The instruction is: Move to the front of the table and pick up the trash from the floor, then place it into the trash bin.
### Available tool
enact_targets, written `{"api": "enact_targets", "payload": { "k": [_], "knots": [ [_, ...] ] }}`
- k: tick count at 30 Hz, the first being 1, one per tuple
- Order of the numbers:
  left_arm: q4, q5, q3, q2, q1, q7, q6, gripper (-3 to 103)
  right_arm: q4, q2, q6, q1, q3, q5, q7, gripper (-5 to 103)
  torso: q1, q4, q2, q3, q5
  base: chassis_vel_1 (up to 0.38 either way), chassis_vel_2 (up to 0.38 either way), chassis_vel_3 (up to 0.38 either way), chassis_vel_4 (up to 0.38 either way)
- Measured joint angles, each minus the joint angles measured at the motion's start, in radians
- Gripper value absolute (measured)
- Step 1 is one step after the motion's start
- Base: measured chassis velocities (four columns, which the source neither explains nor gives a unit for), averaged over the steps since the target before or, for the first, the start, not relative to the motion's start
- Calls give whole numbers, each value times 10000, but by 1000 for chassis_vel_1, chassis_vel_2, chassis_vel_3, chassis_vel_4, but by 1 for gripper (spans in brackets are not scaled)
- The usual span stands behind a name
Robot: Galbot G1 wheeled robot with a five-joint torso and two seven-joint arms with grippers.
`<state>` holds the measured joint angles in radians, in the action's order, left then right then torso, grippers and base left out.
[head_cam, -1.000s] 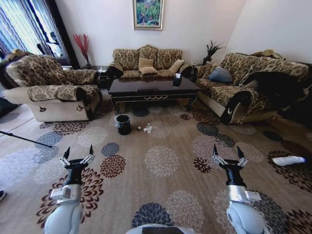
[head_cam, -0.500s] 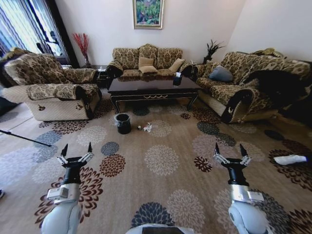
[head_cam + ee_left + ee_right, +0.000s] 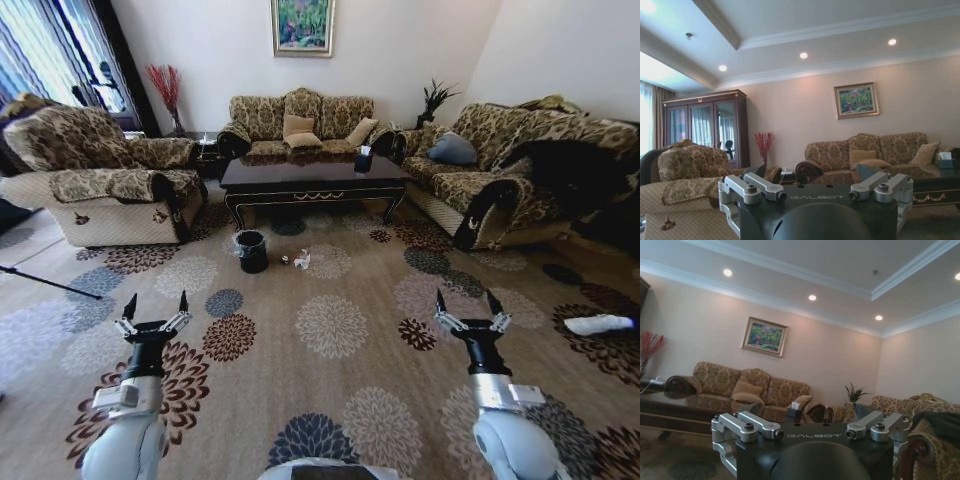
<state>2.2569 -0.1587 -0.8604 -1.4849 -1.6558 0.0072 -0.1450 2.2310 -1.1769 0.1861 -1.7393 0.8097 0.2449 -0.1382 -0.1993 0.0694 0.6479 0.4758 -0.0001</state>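
Note:
The dark glossy table [image 3: 315, 178] stands ahead in the middle of the sofas; its edge also shows in the left wrist view [image 3: 940, 192] and right wrist view [image 3: 670, 410]. On the carpet in front of it sits the small black trash bin [image 3: 252, 252]. Just right of the bin lies the trash [image 3: 299, 262], a white crumpled piece with a small dark item beside it. My left gripper [image 3: 155, 305] is held up at the lower left, open and empty. My right gripper [image 3: 466, 302] is raised at the lower right, open and empty. Both are far short of the trash.
A patterned armchair [image 3: 105, 175] stands at the left, a sofa [image 3: 300, 125] behind the table, and another sofa [image 3: 520, 180] at the right. A white object [image 3: 598, 324] lies on the carpet far right. A thin black rod [image 3: 50, 283] crosses the floor at left.
The whole head view has shifted slightly: the table, bin and sofas sit a little higher in the picture, at about the same size. Both grippers hold the same raised, open pose.

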Motion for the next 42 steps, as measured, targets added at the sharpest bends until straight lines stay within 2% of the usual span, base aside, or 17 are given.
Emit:
{"api": "enact_targets", "payload": {
  "k": [6, 16, 17, 21, 26, 31, 35, 40, 42],
  "knots": [
    [18, 30, 8, -27, -33, 21, -14, 100, 103, 421, -421, -242, 77, 648, 517, 100, 105, 0, -263, -160, 0, 0, 0, 0, 0],
    [-122, 139, 31, -35, -83, 154, -155, 100, -34, 342, -236, -224, -80, 500, 880, 100, 275, 0, -678, -405, 1, 0, 0, 0, 0],
    [-151, 72, 63, -38, -90, 161, -169, 100, -51, 332, -217, -215, -98, 490, 880, 100, 296, 0, -733, -438, 1, 0, 0, 0, 0],
    [-206, -1204, 256, -18, -87, 50, 104, 100, -65, 344, -162, -174, -125, 607, 811, 100, 378, 0, -932, -555, 1, 0, 0, 0, 0],
    [-222, -1985, 216, 95, 70, 13, 222, 100, -86, 390, -140, -91, -131, 863, 569, 100, 457, 0, -1145, -688, 1, 0, 0, 0, 0],
    [-118, -2406, 234, 108, 171, 54, -75, 100, -108, 425, -161, 15, -184, 1259, 264, 100, 532, 0, -1343, -812, 1, 0, 0, 0, 0],
    [-70, -2730, 367, 76, 156, 39, -62, 100, -103, 465, -255, 93, -303, 1532, 13, 100, 587, -1, -1487, -903, 1, 0, 0, 0, 0],
    [-218, -2551, 413, 61, 148, 26, -52, 100, -156, 472, -241, 168, -359, 1528, -18, 100, 664, 0, -1688, -1026, 0, 0, 0, 0, 0],
    [-222, -2422, 441, 38, 130, 31, -46, 100, -258, 440, 87, 221, -356, 1530, 30, 100, 702, 0, -1796, -1096, 0, 0, 0, 0, 0]
  ]
}}
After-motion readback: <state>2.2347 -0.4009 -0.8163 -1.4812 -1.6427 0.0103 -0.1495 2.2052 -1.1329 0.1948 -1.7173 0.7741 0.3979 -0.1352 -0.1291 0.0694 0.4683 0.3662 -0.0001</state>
